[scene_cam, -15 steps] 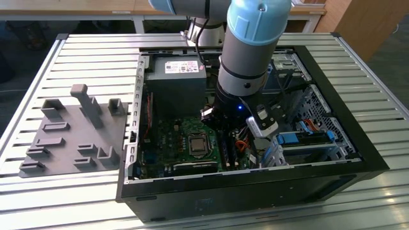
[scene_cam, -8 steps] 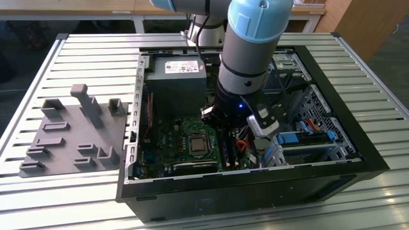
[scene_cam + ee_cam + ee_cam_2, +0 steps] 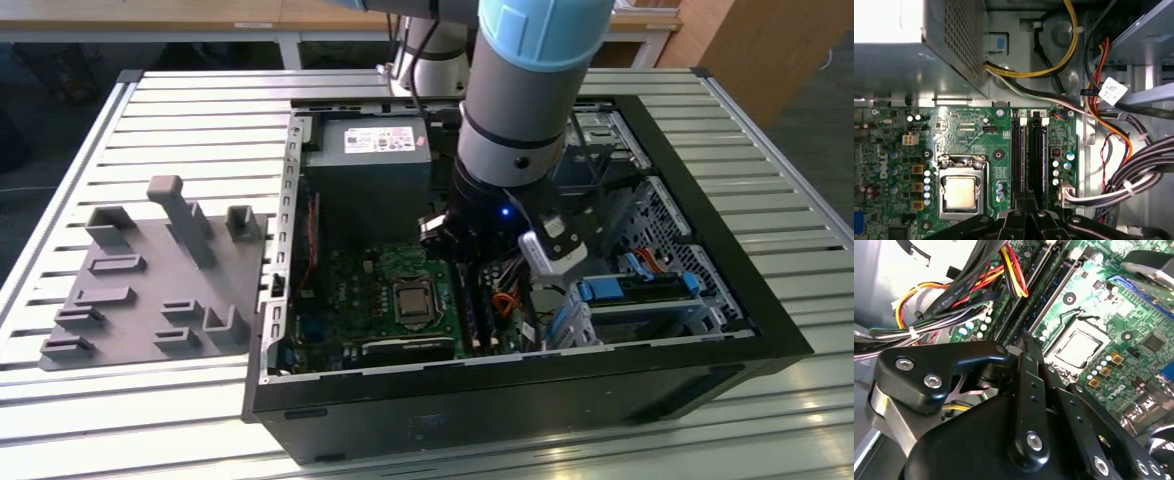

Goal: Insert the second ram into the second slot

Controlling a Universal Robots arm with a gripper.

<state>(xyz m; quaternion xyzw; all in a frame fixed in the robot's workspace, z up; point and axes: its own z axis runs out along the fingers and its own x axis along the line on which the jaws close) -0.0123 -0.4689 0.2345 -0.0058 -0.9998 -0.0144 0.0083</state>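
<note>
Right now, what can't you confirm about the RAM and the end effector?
- End effector tips: hidden by its own black linkages in the second wrist view.
- Second ram: lower end hidden by the end effector in the first wrist view; seating unclear.
- Slots: the arm hides their far ends in the exterior view.

Computer case (image 3: 747, 345): lies open on a slatted table (image 3: 187, 100).
Fixture plate (image 3: 147, 290): on the table, at the exterior view's left of the case.
Motherboard (image 3: 354, 290): inside the case.
My gripper (image 3: 1026, 207): just above the memory slots (image 3: 1029, 160).
CPU socket (image 3: 960, 190): beside those slots.
Cable bundle (image 3: 1139, 165): on the slots' other side.
</note>
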